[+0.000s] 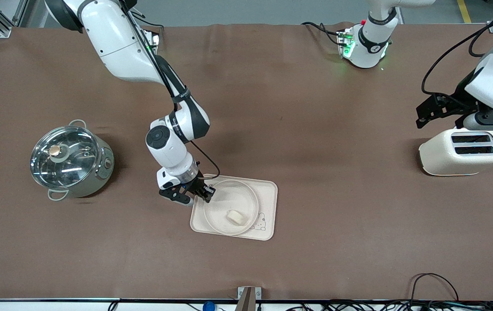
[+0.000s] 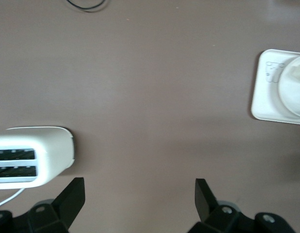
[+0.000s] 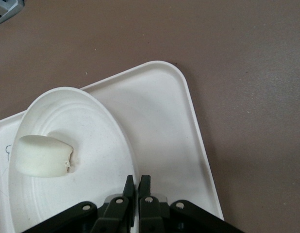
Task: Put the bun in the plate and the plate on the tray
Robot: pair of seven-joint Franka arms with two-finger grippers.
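On the tray: plate [image 1: 231, 207] sits inside the tray [image 1: 268, 194], bunny drawing peeking out beside it.
Bun [image 1: 236, 217]: lies in the plate, on the side nearer the front camera.
Right gripper [image 1: 207, 192]: at the plate's rim toward the right arm's end, fingers [image 3: 128, 187] pinched on the rim; whether that edge is lifted off the tray looks likely but is unclear.
Left gripper [image 2: 139, 194]: waits over bare table by the toaster [image 1: 464, 152], fingers spread and holding nothing.
Pot [image 1: 70, 160]: lidded, toward the right arm's end.
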